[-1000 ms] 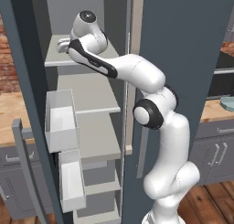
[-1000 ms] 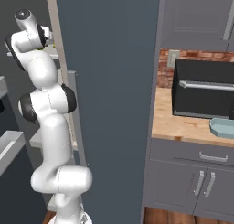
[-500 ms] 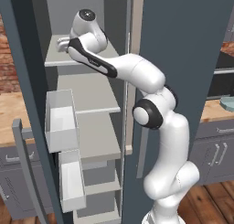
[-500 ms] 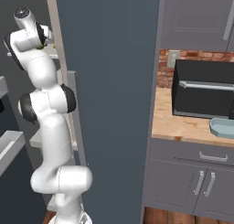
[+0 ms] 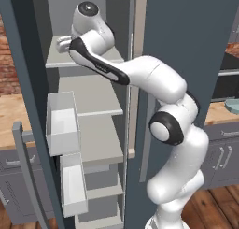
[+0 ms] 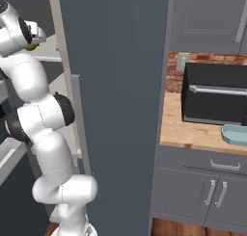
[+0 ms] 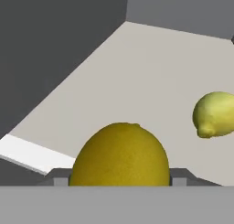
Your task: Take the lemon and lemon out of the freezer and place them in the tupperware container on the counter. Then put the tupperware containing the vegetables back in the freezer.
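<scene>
Freezer shelf [image 7: 137,67] holds 2 lemons: duller lemon [image 7: 119,154] between the gripper's [image 7: 119,177] fingers, brighter lemon [image 7: 215,114] apart

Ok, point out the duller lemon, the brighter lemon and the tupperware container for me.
Duller lemon [image 7: 120,155], hand view, middle of its skin.
Brighter lemon [image 7: 215,114], hand view, its middle.
Tupperware container [image 6: 235,135], right base view, its near wall.

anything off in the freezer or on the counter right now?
Nothing stands out. Two lemons sit apart on the freezer shelf: the duller lemon between the gripper fingers, the brighter lemon off to one side. The tupperware container lies flat on the counter by the microwave.
</scene>
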Tool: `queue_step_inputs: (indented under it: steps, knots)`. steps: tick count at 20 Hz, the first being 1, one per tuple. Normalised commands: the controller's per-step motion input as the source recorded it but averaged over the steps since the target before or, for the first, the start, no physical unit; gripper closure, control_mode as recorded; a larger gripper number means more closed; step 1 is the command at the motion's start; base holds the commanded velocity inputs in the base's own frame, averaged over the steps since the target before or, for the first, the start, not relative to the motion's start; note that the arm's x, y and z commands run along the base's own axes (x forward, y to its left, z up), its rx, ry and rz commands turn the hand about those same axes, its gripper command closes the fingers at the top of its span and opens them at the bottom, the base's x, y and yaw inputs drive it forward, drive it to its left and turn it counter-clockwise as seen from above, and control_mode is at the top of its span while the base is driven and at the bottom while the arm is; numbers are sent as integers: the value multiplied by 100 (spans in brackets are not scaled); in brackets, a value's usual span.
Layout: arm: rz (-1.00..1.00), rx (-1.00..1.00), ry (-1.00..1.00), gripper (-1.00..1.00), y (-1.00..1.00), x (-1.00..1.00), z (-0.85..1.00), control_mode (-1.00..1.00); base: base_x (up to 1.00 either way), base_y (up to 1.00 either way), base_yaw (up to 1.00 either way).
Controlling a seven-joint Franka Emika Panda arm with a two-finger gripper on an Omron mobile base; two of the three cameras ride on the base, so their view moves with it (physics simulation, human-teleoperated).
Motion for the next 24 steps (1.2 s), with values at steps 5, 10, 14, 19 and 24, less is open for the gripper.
queue_step_inputs:
  steps: [5, 10, 14, 19, 24]
  knots:
    - [1, 4, -14, 100, -60, -100, 1, -100, 0, 0, 0]
    - [6, 2, -13, 100, -65, -100, 7, -100, 0, 0, 0]
    - [10, 3, -7, 100, -43, -100, 44, -100, 0, 0, 0]
    - [10, 0, 1, 100, -19, -100, 70, -100, 0, 0, 0]
    - [7, -5, 15, 100, -7, -100, 66, -100, 0, 0, 0]
